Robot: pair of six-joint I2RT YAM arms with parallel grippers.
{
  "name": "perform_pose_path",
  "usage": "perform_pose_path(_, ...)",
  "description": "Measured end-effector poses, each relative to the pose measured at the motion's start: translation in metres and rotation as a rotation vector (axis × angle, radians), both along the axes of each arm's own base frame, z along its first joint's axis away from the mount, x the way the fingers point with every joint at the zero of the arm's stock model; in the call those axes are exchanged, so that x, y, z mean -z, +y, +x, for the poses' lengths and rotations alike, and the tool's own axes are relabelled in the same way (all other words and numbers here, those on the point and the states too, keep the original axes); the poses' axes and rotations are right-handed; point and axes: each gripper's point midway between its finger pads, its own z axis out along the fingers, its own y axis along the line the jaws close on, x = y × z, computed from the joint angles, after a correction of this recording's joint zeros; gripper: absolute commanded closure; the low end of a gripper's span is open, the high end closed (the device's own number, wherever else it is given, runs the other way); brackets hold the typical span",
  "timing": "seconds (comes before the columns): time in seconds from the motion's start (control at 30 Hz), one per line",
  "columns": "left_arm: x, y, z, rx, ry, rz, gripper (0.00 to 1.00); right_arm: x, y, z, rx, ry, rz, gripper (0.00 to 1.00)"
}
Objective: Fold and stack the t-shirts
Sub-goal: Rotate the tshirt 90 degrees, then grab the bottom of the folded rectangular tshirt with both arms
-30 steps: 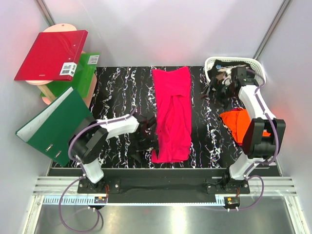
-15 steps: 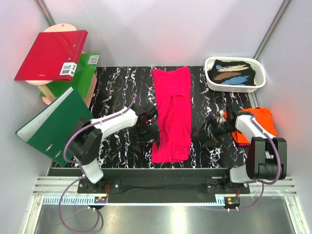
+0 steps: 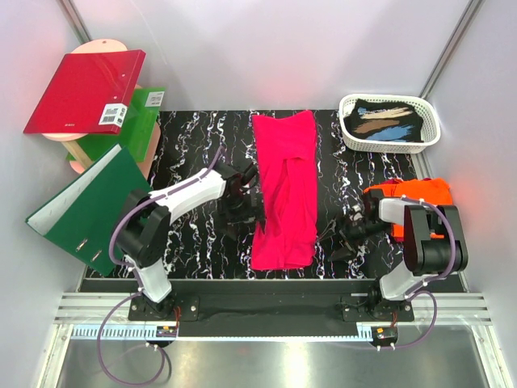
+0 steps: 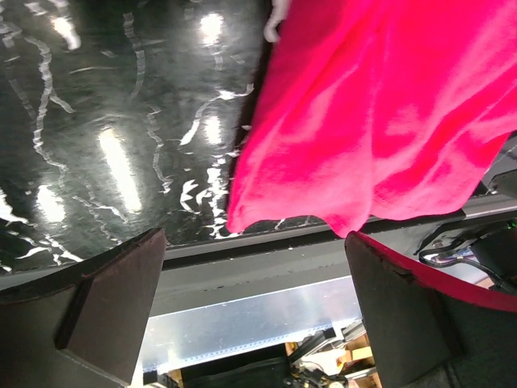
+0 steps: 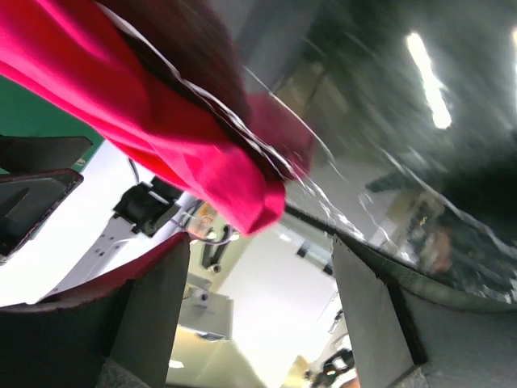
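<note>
1. Magenta-pink cloth t-shirt point(image 3: 284, 190): lies as a long strip down the centre of the black marbled table point(image 3: 186, 137).
2. Bright orange cloth t-shirt point(image 3: 418, 194): bunched at the table's right edge.
3. Left gripper point(image 3: 242, 204): fingers spread, empty, just beside the pink shirt's left edge.
4. Right gripper point(image 3: 349, 234): fingers spread, empty, between the two shirts.
</note>
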Motion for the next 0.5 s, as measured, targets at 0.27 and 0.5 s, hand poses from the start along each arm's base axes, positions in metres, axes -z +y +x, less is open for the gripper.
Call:
perform_pose_path(0.27, -0.003, 0.027, 0.001, -0.058, 0.003, 0.001, 0.01, 0.02, 0.044, 0.027, -0.155, -0.138, 0.013, 0.94)
perform_pose_path(0.5, -0.01, 0.04, 0.013, -0.101, -0.021, -0.014, 0.01, 0.026, 0.057, 0.033, -0.208, -0.204, 0.012, 0.96)
